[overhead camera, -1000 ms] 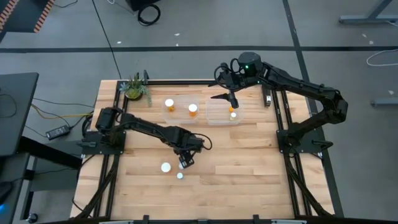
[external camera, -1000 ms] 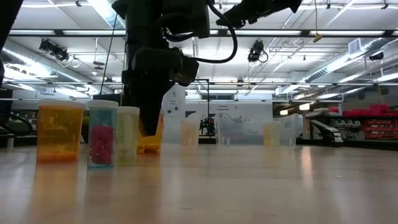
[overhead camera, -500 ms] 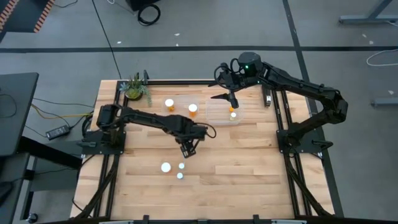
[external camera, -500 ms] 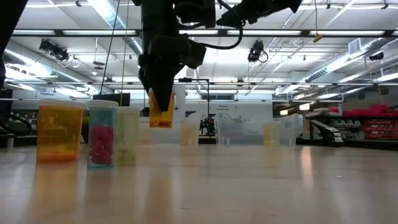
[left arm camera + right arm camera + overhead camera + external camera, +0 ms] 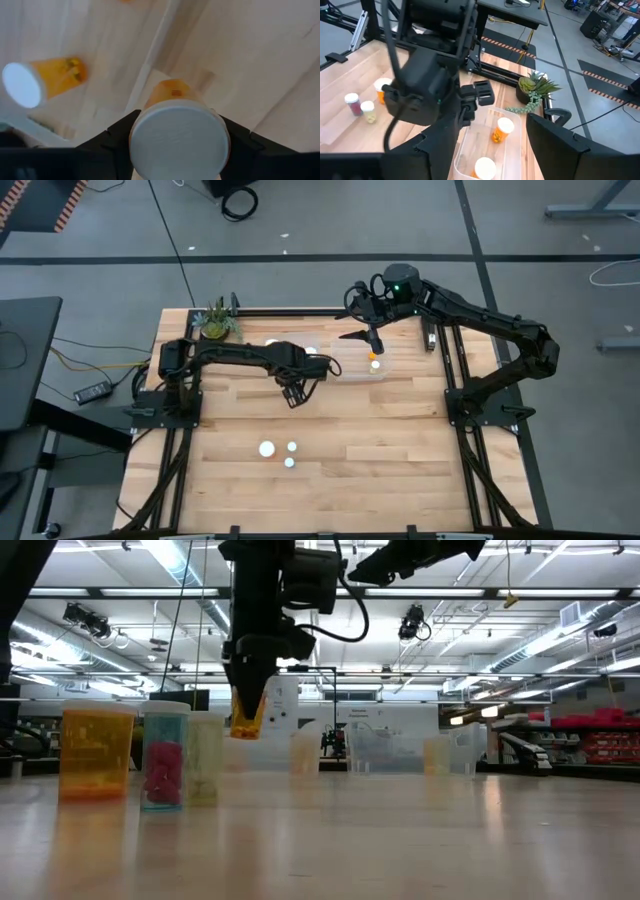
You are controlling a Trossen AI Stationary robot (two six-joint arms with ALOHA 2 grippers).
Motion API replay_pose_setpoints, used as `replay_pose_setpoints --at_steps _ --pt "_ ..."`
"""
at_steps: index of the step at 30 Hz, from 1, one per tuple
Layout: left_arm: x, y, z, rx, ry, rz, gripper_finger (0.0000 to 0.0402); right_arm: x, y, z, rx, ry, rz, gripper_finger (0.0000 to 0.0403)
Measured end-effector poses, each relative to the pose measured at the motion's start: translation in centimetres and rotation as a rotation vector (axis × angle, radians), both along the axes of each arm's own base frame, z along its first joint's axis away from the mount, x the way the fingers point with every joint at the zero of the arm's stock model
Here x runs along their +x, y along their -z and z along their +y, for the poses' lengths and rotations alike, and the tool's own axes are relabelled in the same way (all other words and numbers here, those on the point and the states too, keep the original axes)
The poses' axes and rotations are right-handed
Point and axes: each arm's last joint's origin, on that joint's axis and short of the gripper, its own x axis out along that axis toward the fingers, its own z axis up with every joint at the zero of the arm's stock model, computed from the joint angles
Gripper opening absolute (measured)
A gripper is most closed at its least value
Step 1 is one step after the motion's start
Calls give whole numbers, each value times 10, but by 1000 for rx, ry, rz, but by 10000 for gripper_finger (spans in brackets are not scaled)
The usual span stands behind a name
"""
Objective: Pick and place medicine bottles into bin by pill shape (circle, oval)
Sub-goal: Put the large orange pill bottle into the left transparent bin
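My left gripper hangs above the table's middle, shut on an amber medicine bottle with a white cap. Three more bottles stand upright on the wood nearer the front edge. In the low view they are an amber one, one with pink pills and a pale one. Two clear bins at the far side hold bottles. My right gripper waits open above the right bin. My left gripper pinches the bottle at its cap end, one finger on each side of the cap. The fingers come from above, pointing steeply down. The bottle hangs below them, slightly tilted and lifted clear of the table.
A small potted plant stands at the far left corner. The bin below my right gripper holds two capped bottles. Bare wood lies between the held bottle and the bins, and along the table's right half.
My left gripper has risen and gone toward the table's far edge and the bins, taking the amber bottle with it. The bottle stood beside the others near the front edge and now hangs clear of the table. The other three bottles have stayed put.
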Motion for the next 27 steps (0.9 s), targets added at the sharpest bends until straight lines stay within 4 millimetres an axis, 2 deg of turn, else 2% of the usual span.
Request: replay_pose_setpoints --at_steps 5,13,20,27 --pt "-6 -5 7 0 -2 30 233 0 0 0 -2 -1 1 244" --pt "-15 -19 19 41 -20 20 215 0 0 0 -6 -2 0 244" --pt "-22 -32 25 101 -39 -10 235 0 0 0 -3 -1 -2 244" --pt "-23 -34 28 119 -49 -17 216 0 0 0 -3 -1 1 244"
